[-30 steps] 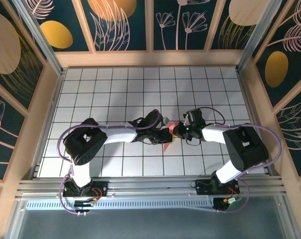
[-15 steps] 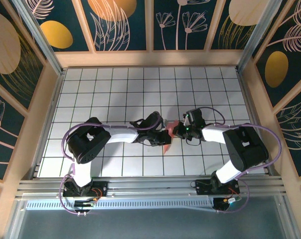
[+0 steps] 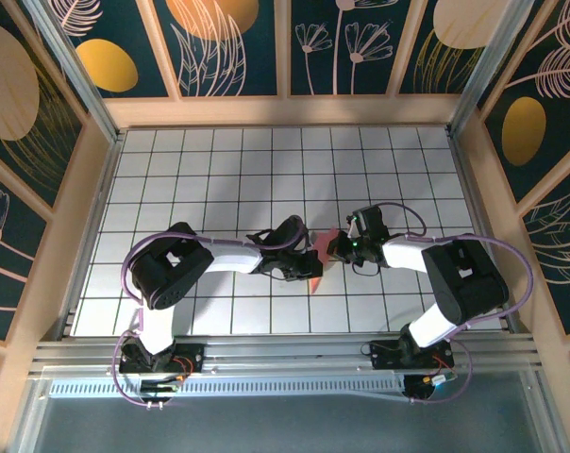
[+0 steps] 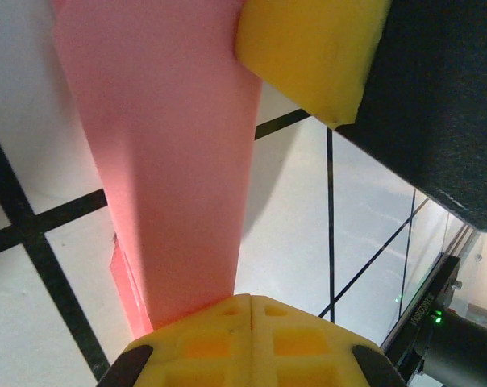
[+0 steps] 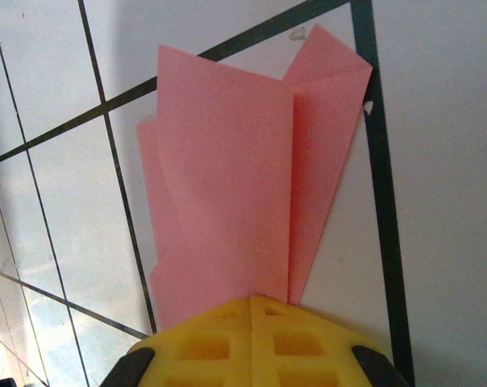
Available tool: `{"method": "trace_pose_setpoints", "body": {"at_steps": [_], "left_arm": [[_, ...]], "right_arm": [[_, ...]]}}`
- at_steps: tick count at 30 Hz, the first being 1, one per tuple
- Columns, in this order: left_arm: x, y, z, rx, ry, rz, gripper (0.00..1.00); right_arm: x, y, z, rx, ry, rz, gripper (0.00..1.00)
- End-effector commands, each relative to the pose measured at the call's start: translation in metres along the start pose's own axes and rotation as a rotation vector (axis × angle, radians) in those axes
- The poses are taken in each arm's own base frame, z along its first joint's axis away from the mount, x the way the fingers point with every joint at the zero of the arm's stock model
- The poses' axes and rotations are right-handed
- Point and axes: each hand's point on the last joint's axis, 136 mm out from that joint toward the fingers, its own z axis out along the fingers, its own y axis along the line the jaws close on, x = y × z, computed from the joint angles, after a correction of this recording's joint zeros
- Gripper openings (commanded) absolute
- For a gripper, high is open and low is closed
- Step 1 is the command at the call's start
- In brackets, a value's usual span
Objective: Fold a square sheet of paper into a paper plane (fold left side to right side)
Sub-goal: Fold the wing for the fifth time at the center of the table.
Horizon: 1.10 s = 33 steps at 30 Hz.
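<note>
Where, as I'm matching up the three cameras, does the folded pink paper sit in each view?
Top external: the folded pink paper lies just below the picture's centre.
Left wrist: it is a wide strip running from the top left down to the left fingers.
Right wrist: it is central, its layers fanning up from the right fingers.
Shared landmark: the black grid lines under it.

1. The left arm (image 3: 224, 257) bends at the elbow and stretches rightward, wrist low.
2. The left tool (image 3: 312, 270) has its pads pressed together.
3. The right arm (image 3: 412, 253) folds leftward.
4. The right tool (image 3: 335, 247) is likewise closed, just beside the left tool.
</note>
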Motion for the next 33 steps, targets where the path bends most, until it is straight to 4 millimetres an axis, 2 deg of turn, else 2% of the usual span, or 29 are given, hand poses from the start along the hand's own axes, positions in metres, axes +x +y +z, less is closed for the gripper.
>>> {"method": "trace_pose_setpoints", "body": {"at_steps": [1, 8, 10, 17, 21, 25, 28, 33], "left_arm": [[0.008, 0.011, 0.007, -0.022, 0.023, -0.031, 0.02], [0.008, 0.015, 0.008, -0.036, 0.020, -0.033, 0.01], [0.014, 0.026, 0.009, -0.060, 0.029, -0.046, 0.01], [0.017, 0.034, 0.011, -0.081, 0.033, -0.051, 0.01], [0.018, 0.039, 0.012, -0.102, 0.037, -0.050, 0.00], [0.018, 0.043, 0.014, -0.118, 0.035, -0.050, 0.00], [0.018, 0.043, 0.015, -0.124, 0.035, -0.046, 0.00], [0.018, 0.044, 0.015, -0.126, 0.036, -0.042, 0.00]], "right_arm": [[0.031, -0.049, 0.005, 0.184, 0.092, 0.050, 0.00], [0.032, -0.050, 0.004, 0.185, 0.092, 0.051, 0.00], [0.031, -0.049, 0.004, 0.182, 0.089, 0.049, 0.00], [0.028, -0.043, 0.002, 0.167, 0.082, 0.041, 0.00], [0.018, -0.026, -0.001, 0.112, 0.055, 0.016, 0.00], [-0.002, 0.001, -0.015, 0.036, -0.017, -0.021, 0.00], [-0.011, 0.014, -0.025, 0.006, -0.062, -0.038, 0.00], [-0.009, 0.024, -0.036, -0.045, -0.088, -0.048, 0.00]]}}
